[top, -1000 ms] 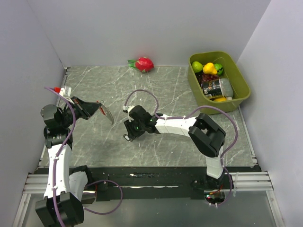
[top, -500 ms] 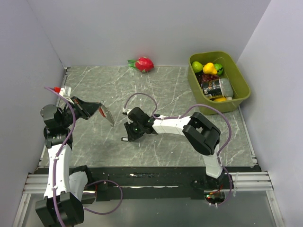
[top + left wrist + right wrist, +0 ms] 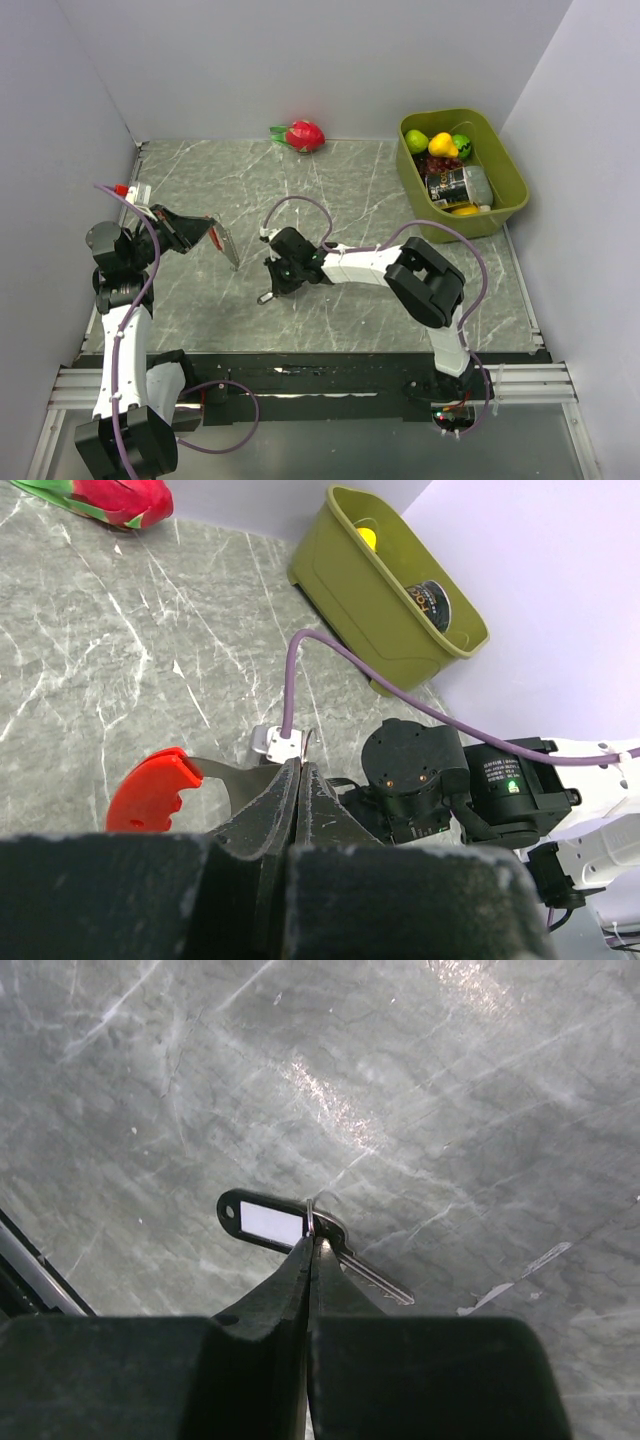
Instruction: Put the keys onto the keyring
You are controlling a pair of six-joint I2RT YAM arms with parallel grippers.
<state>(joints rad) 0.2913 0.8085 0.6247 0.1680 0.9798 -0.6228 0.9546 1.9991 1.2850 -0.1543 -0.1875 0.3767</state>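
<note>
Keys [image 3: 372,1277] at right end effector [image 3: 311,1241] tips

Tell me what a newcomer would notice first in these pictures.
The red dragon fruit at the far edge of the table and the green bin at far right stand out. Mid-table, the right gripper is shut on a tagged key; at left, the left gripper holds the red keyring.

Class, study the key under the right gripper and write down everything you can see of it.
The key is small, with a dark head and a slim silvery blade, linked by a thin wire ring to a black tag with a white label. It lies flat on the grey marbled table. The right gripper is shut at its head, apparently pinching it.
</note>
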